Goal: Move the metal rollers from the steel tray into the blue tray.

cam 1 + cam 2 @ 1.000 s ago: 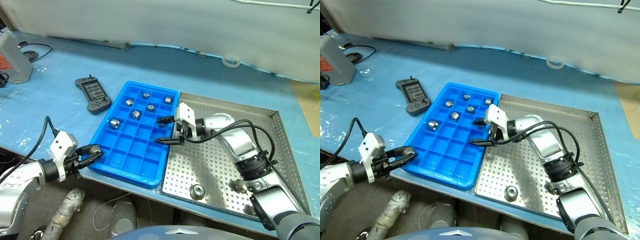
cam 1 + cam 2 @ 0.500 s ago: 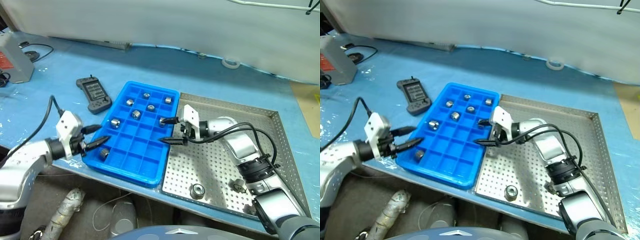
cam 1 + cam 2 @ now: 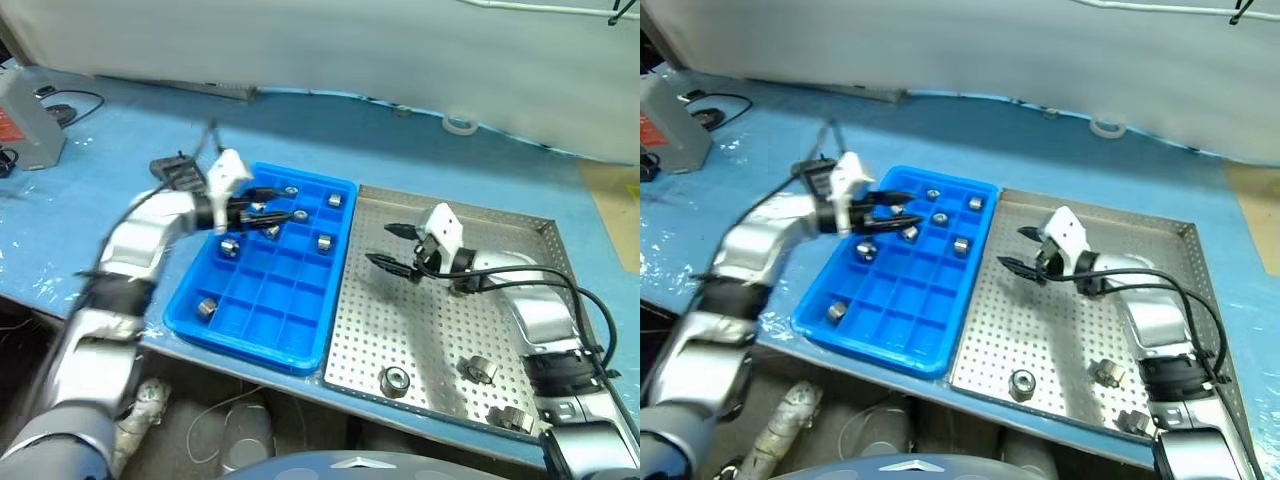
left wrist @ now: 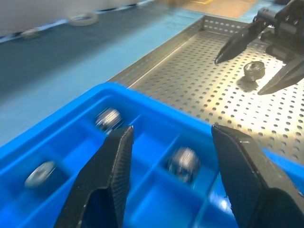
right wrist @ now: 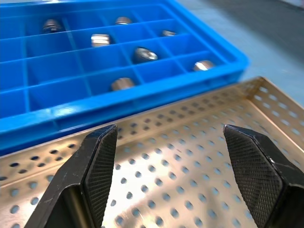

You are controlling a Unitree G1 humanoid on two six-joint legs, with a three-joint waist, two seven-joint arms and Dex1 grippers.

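Since a second ago, both arms have shifted: the left gripper (image 3: pixel 268 213), fingers parted and empty, now hovers over the blue tray's (image 3: pixel 232 326) upper cells at frame centre-left, and the right gripper (image 3: pixel 390 247), spread wide, sits above the steel tray (image 3: pixel 553 262). Three metal rollers (image 3: pixel 396 380) remain lower right and one by the right gripper; dense, hard and slick, they're probably best pinched across the curved sides.

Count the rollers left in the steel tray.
4 metal rollers, one farther back by the right gripper and three near the steel tray's front edge: one centre-front, one to its right, one by the right arm. The arm may hide more.
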